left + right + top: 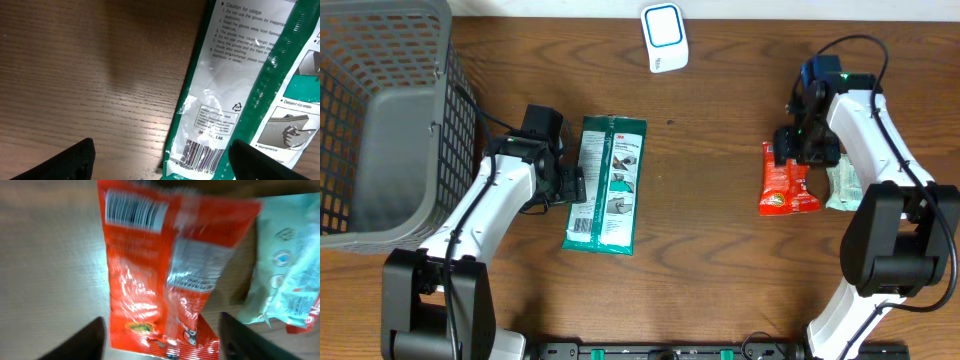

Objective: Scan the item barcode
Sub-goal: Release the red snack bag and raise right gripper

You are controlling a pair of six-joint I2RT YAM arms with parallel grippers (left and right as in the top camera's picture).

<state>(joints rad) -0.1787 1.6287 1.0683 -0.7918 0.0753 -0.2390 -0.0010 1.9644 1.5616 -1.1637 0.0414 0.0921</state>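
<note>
- A grey plastic mesh basket is set at the table's left edge, presumably as the drop-off for scanned goods; no writing is seen on it.
- A long green-and-white plastic glove packet is laid flat near the table's middle, printed side up, so that its barcode is exposed. "3M" is read at its top end, "Caution for usage" and "Maintenance" on the panel.
- The left gripper is held released at the packet's left edge with its fingers spread wide and nothing grasped, probably placed for a pick-up.
- A red-orange foil snack packet is laid flat on the right, barcode upward. Its small print is too blurred to be read.
- The right gripper is poised over the packet's lower end, fingers apart on either side; no grasp is seen.
- A pale mint packet is left just beside the red one, its print illegible.
- A white-and-blue scanner is stood at the far edge, well apart from every packet, so nothing is judged scanned yet.
</note>
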